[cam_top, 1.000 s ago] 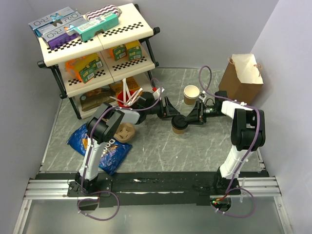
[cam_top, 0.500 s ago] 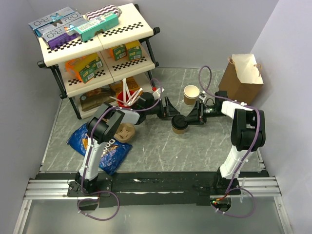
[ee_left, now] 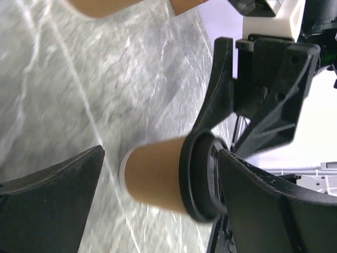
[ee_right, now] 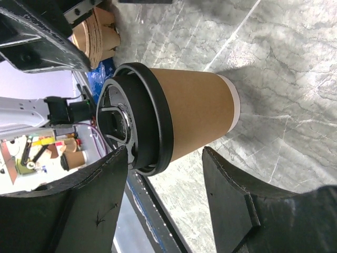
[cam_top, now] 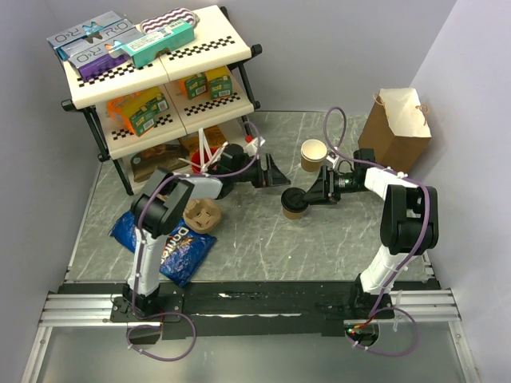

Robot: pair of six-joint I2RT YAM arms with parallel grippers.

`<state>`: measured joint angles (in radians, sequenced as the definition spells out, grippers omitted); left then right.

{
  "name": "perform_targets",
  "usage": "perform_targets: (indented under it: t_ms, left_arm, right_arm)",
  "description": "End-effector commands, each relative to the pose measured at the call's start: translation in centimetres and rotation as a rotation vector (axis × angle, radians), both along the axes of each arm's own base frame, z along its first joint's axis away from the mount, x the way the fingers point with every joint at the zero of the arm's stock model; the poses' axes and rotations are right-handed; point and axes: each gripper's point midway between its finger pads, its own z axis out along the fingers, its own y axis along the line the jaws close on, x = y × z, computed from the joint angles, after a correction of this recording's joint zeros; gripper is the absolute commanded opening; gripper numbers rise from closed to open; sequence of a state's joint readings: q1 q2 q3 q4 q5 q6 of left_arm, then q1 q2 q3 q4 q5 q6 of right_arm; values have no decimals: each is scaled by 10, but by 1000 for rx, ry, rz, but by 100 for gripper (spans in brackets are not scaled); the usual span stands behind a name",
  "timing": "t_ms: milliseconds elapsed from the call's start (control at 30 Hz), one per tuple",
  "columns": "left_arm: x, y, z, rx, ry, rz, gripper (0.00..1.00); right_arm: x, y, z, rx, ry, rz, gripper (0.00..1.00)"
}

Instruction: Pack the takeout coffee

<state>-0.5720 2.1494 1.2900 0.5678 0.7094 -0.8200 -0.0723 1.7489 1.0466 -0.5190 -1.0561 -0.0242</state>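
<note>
The takeout coffee (cam_top: 294,204), a tan paper cup with a black lid, stands upright on the marble tabletop between the two arms. My left gripper (cam_top: 277,174) is open wide, just left of and behind the cup, clear of it. In the left wrist view the takeout coffee (ee_left: 158,179) shows beyond the open left gripper (ee_left: 160,153). My right gripper (cam_top: 306,196) is at the cup's right side. In the right wrist view the right gripper (ee_right: 164,150) stands open, with the takeout coffee (ee_right: 195,116) just ahead of its tips and untouched.
A lidless tan cup (cam_top: 313,154) stands behind the coffee, and a brown paper bag (cam_top: 399,128) at the back right. Left of centre are a red cup of white sticks (cam_top: 206,161), a cardboard cup carrier (cam_top: 202,215), a blue chip bag (cam_top: 164,243) and a shelf rack (cam_top: 152,88).
My left gripper has opened wider. The right gripper's fingers have spread further. The cup has stayed put.
</note>
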Motion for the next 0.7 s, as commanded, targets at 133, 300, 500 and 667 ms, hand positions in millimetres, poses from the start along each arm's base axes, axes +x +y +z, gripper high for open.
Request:
perform_targets:
  t_ms: [133,300,500,667]
  left_arm:
    - [-14,24,20,15,-37,19,93]
    - [-18,22,6,40,-19,-2,90]
    - [-28,23,-7,56,-3,-25,87]
    - [-36,21,-15,67,11,-50,86]
  right_arm:
    - [7,0,10,-2,-71,23,65]
    - [8,0,9,-1,-65,19,65]
    - [9,1,6,9,-48,15,65]
    - [10,0,5,9,-50,12,65]
